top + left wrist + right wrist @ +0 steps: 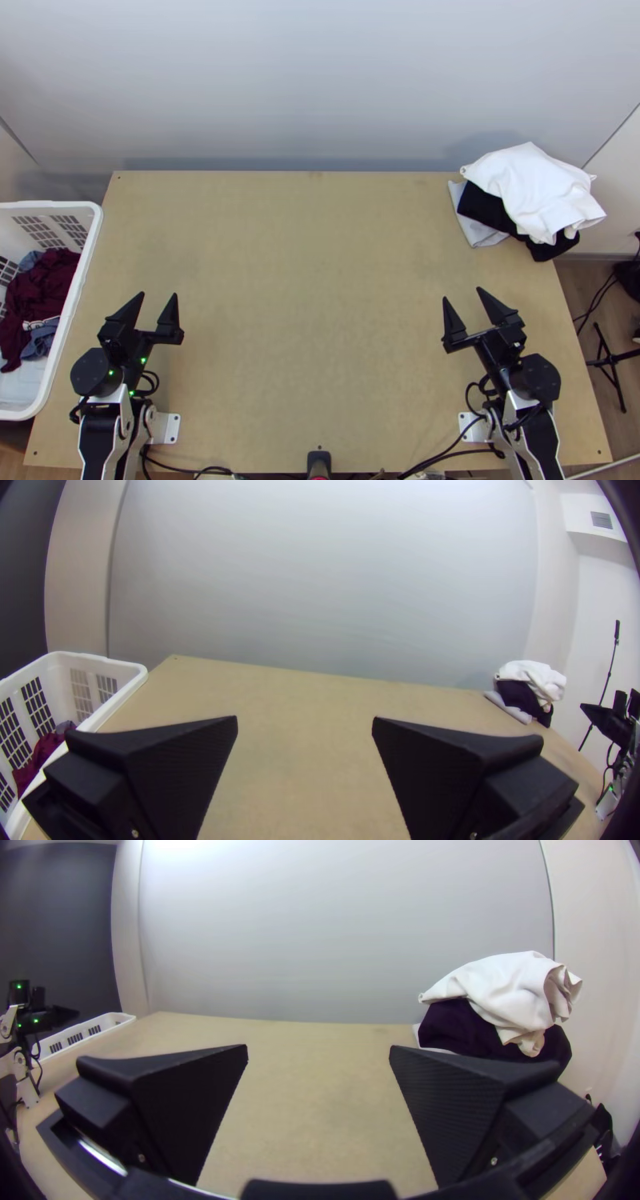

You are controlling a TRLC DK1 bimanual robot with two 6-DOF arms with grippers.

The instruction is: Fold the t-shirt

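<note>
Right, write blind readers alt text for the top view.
Left tool and right tool stand open over a light wooden table; a white, black and grey cloth pile lies at its far right corner, and maroon and blue clothes lie in a white basket at left.

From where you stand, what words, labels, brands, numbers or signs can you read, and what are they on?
None that can be read.
Small whitish marks on the crumpled dark red cloth in the white plastic laundry basket: too small to tell whether they are lettering.
</note>
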